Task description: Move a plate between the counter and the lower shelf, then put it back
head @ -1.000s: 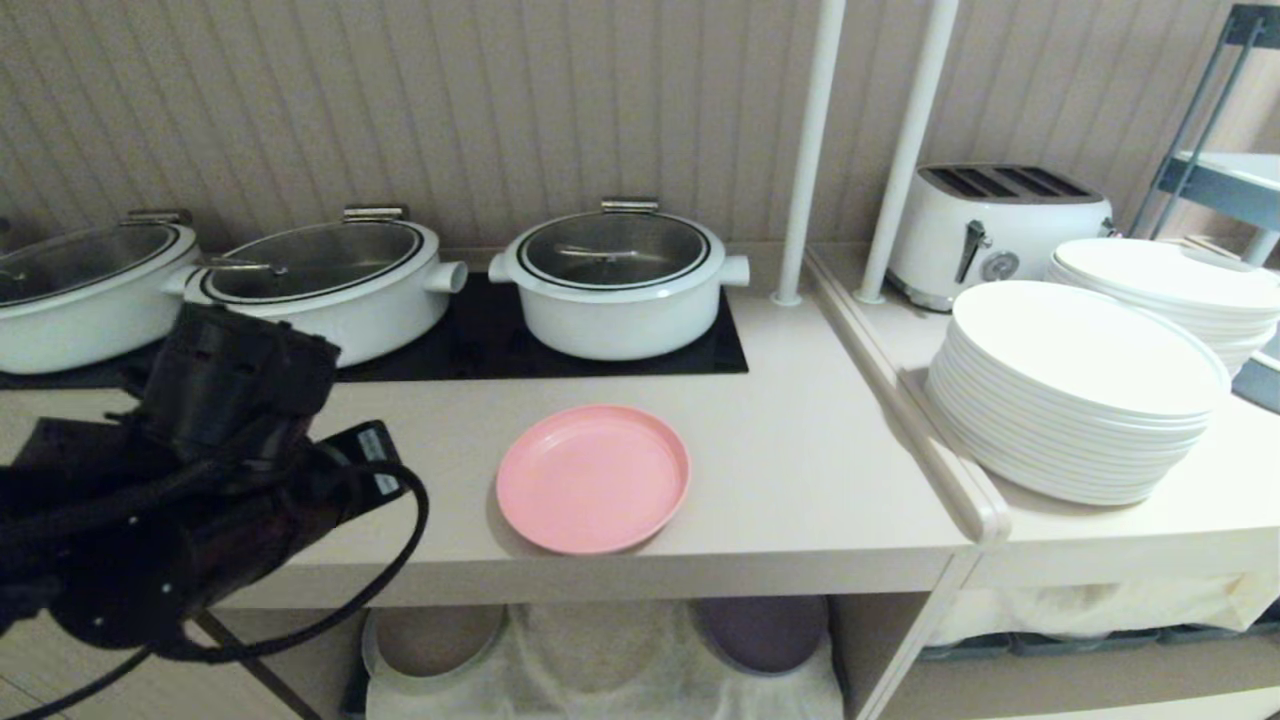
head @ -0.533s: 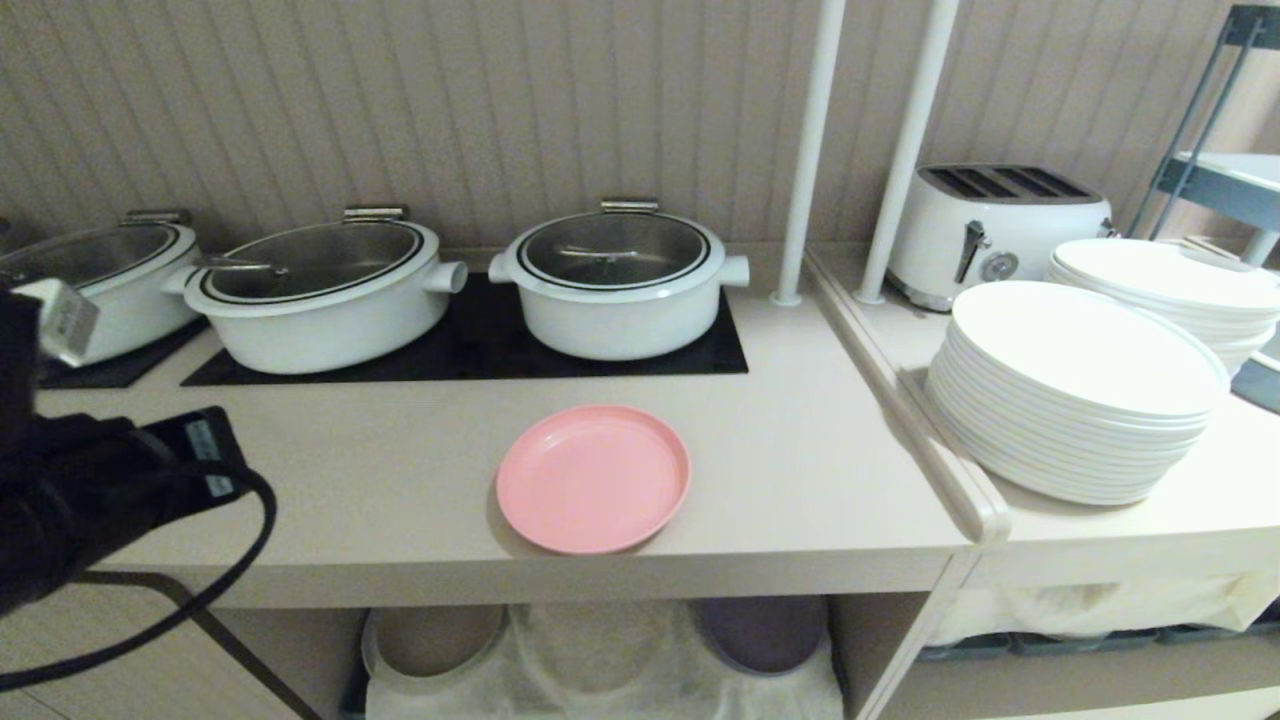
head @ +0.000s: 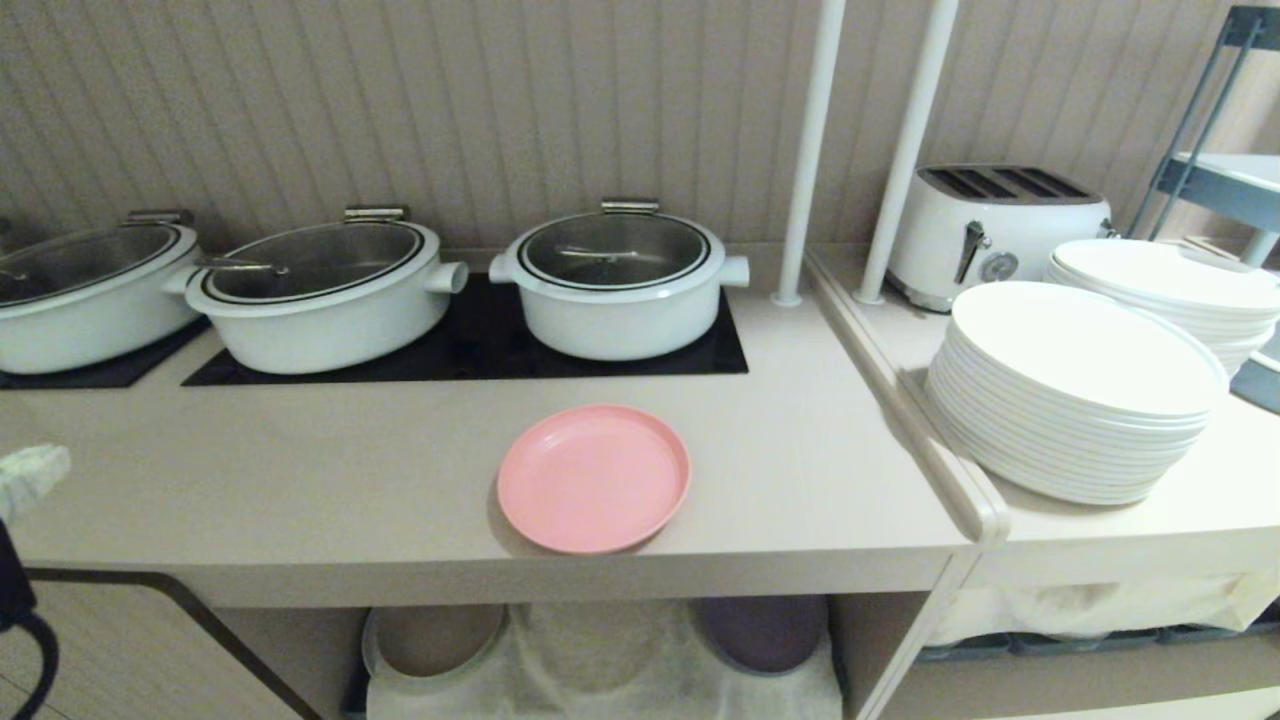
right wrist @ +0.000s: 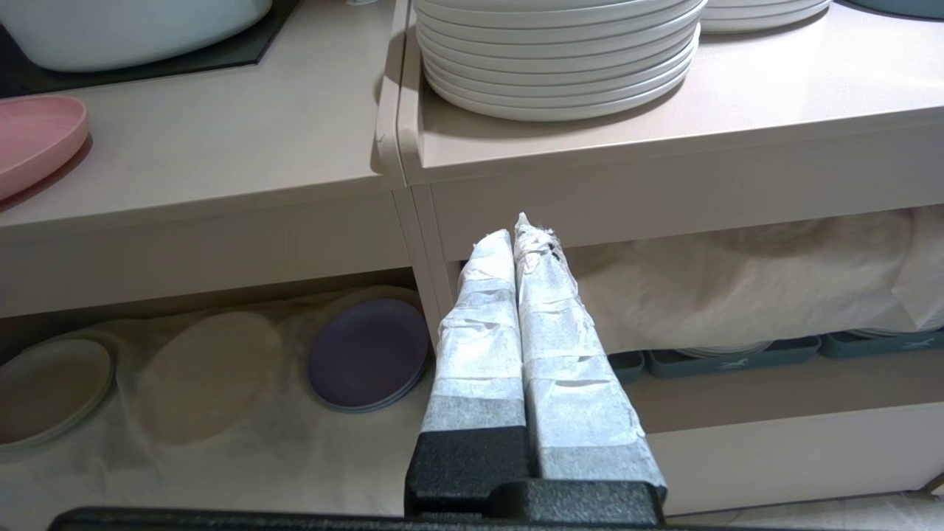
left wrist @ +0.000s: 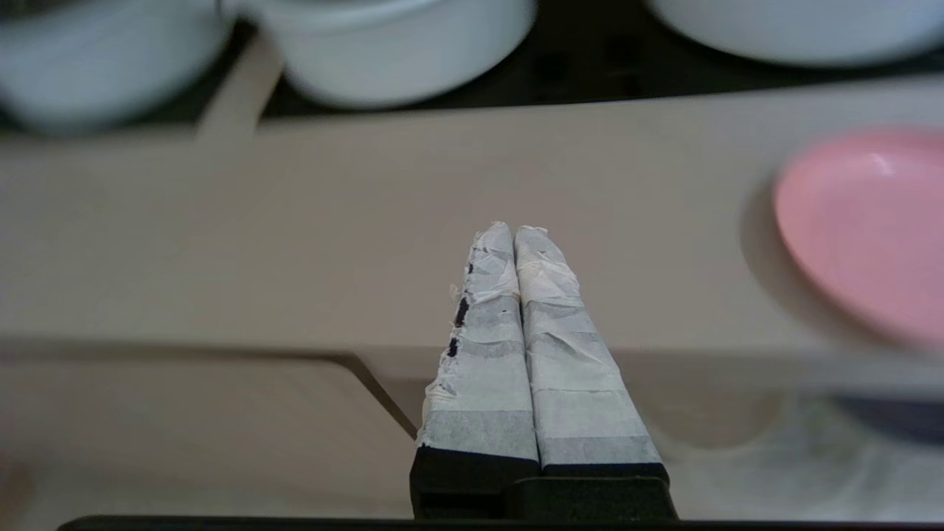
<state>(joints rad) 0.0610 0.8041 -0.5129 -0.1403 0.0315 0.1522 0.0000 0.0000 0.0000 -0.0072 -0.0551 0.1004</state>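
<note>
Small round matte pink plate (head: 593, 478) rests flat on the long beige counter (head: 300, 480), near its front edge.

The left gripper (left wrist: 514, 234) hovers off to the plate's left, its taped fingers pressed together, empty. The right gripper (right wrist: 516, 234), fingers likewise closed on nothing, hangs before the cloth-lined lower shelf (right wrist: 221, 413), where a purple plate (right wrist: 366, 354) lies.

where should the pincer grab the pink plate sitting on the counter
Probably the near rim of the pink plate, coming from the front edge of the counter. It lies flat, right side up, close to that edge, and its low raised rim gives a lip to pinch.
</note>
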